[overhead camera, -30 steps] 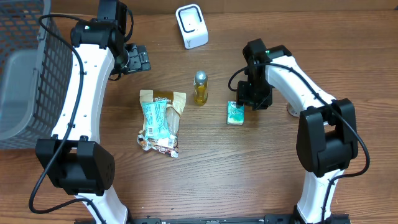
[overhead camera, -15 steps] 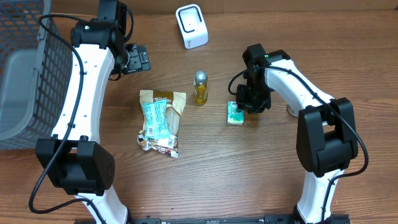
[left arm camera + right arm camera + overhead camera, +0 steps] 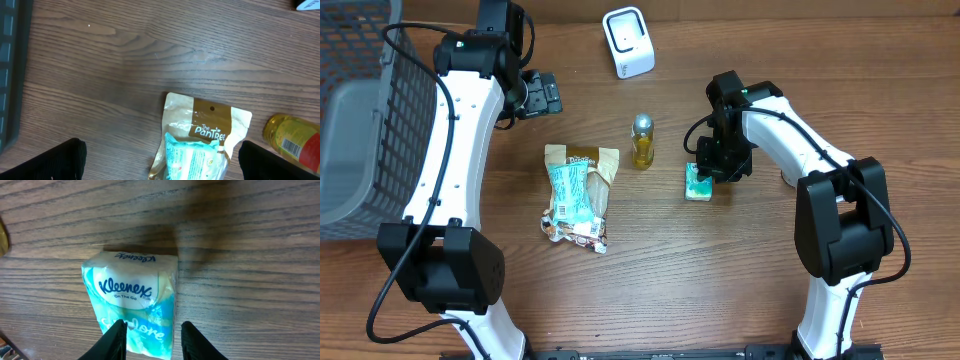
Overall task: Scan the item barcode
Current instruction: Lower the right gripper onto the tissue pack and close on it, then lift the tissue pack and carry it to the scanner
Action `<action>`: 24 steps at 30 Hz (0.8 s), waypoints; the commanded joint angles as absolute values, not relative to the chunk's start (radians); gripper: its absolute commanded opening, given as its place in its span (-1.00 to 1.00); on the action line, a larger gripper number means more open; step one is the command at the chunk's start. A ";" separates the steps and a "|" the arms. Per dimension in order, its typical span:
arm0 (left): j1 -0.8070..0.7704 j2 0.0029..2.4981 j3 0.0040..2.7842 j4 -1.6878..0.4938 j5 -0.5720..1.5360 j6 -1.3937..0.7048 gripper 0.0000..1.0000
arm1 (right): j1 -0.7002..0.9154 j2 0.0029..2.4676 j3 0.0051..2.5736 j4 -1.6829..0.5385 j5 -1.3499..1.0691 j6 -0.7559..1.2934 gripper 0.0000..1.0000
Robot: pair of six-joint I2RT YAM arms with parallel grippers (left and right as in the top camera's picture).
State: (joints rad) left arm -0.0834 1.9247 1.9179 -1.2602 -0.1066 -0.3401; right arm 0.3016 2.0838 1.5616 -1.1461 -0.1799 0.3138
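Right gripper [image 3: 151, 339] has slid over from beside the tissue pack [image 3: 132, 297] and narrowed. Its fingers now straddle one end, with the pack flat on the table [image 3: 720, 280] near the bottle [image 3: 642, 142]. Clamped or just bracketing, can't tell (one finger looks barely off the wrap). Left gripper [image 3: 165, 162] wide open, empty. No barcode visible in any view, likely underneath; pack's near end partly hidden. Scanner [image 3: 628, 42] well apart.
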 commanded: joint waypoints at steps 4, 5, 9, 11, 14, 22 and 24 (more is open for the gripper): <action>-0.085 1.923 1.933 -1.259 -0.114 -0.336 1.00 | 0.303 2.056 1.481 -1.081 -0.189 0.315 -0.35; -0.085 1.923 1.933 -1.259 -0.115 -0.336 1.00 | 0.303 2.056 1.467 -1.065 -0.189 0.315 -0.35; -0.085 1.923 1.933 -1.259 -0.114 -0.336 0.99 | 0.303 2.056 1.405 -0.994 -0.189 0.315 -0.53; -0.085 1.923 1.933 -1.259 -0.115 -0.336 0.99 | 0.303 2.056 1.394 -0.985 -0.189 0.315 -0.57; -0.085 1.922 1.933 -1.259 -0.115 -0.336 0.99 | 0.303 2.056 1.394 -0.986 -0.189 0.315 -0.67; -0.085 1.923 1.933 -1.259 -0.114 -0.336 1.00 | 0.290 2.055 1.663 -1.106 -0.186 0.235 -0.93; -0.085 1.923 1.933 -1.259 -0.114 -0.336 1.00 | 0.293 2.055 1.810 -1.168 -0.171 0.192 -0.93</action>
State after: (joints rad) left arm -0.0834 1.9247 1.9179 -1.2602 -0.1066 -0.3401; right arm 0.2951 2.0647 1.5993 -1.1206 -0.1974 0.2752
